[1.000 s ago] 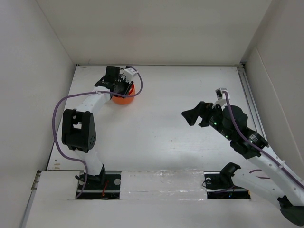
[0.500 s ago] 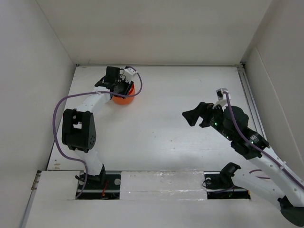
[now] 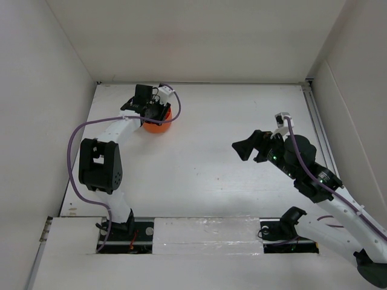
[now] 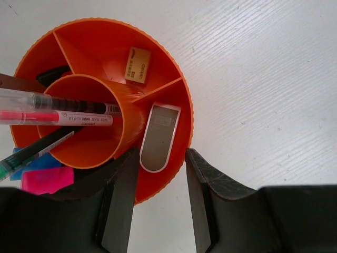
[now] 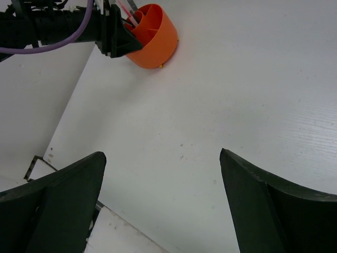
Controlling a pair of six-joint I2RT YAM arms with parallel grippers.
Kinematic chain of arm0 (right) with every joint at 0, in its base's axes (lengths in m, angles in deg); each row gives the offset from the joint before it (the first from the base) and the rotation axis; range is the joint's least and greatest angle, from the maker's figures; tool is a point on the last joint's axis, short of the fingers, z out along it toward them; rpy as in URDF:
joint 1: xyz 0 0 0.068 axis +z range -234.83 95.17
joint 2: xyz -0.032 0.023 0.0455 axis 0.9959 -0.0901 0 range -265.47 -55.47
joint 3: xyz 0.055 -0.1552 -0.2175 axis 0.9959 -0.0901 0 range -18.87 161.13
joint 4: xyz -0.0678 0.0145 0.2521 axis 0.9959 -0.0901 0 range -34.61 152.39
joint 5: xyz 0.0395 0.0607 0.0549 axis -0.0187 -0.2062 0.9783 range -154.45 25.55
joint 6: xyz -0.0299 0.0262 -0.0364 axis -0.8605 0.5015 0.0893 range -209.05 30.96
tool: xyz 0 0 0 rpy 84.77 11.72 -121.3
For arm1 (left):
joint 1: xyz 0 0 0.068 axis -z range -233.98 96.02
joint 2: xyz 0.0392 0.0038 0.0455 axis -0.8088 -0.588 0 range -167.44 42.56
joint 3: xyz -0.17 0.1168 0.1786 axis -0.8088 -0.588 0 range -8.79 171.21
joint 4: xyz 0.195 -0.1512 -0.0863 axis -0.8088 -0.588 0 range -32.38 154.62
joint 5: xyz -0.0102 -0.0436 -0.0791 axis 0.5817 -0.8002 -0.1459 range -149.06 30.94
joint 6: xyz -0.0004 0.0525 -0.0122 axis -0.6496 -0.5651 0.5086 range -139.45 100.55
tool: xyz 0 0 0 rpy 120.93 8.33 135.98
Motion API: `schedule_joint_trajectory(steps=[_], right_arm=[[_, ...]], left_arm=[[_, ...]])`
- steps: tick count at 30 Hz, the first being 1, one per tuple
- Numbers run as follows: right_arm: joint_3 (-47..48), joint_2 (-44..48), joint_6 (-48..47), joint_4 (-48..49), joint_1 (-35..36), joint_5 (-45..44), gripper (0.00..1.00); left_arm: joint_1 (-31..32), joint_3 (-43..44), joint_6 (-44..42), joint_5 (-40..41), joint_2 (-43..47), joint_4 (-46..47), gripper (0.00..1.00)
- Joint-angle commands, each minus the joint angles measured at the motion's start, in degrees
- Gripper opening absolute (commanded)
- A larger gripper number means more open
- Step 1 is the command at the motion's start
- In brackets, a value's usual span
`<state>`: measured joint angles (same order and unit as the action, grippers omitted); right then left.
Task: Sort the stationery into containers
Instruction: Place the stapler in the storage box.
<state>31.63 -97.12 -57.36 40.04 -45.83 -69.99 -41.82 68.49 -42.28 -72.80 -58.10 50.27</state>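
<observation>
Left gripper [image 3: 151,107] hangs over the orange tub [image 3: 158,125] at the far left of the white table [image 3: 211,115] in the top view, its arm reaching up the left side with a purple cable [image 3: 71,160] looped beside it. From this height its jaws cannot be made out. Well apart, on the right half of the table, the right gripper [image 3: 248,146] hovers with its fingers spread wide and nothing between them.

At the left wrist, the left gripper [image 4: 162,154] stands partly parted, its fingers [image 4: 118,205] flanking a silver-grey object [image 4: 159,138]. The object lies in the near outer compartment of the orange tub [image 4: 105,23], against the wall of the central cup [image 4: 129,118]. A slim gap shows between the object and the right finger. A tan eraser [image 4: 138,64] lies in the next compartment, beyond a divider. Two clear-barrelled pens [image 4: 63,103], one dark inside and one pink, lean out of the central cup beside a slim dark pen [image 4: 37,153]. A pink item [image 4: 45,179] sits in a left compartment, partly hidden.

At the right wrist, the right gripper [image 5: 162,158] gapes wide over the table [image 5: 237,79]. The orange tub [image 5: 155,37] is far off at top left, with the left gripper [image 5: 118,38] at its rim.
</observation>
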Motion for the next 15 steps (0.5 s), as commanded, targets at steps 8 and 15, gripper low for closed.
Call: schedule_joint_trajectory(steps=[8,15], right_arm=[[1.35,-0.45,-1.36,1.96,-0.33,0.53,0.95],[8.2,-1.51,-6.27,-5.49,-0.86,-4.81,0.99]], left_arm=[[0.05,4.73,3.66,-2.43,9.33,-2.26,0.39],[0.05,3.5,15.51,4.64,25.76,-0.42,0.98]])
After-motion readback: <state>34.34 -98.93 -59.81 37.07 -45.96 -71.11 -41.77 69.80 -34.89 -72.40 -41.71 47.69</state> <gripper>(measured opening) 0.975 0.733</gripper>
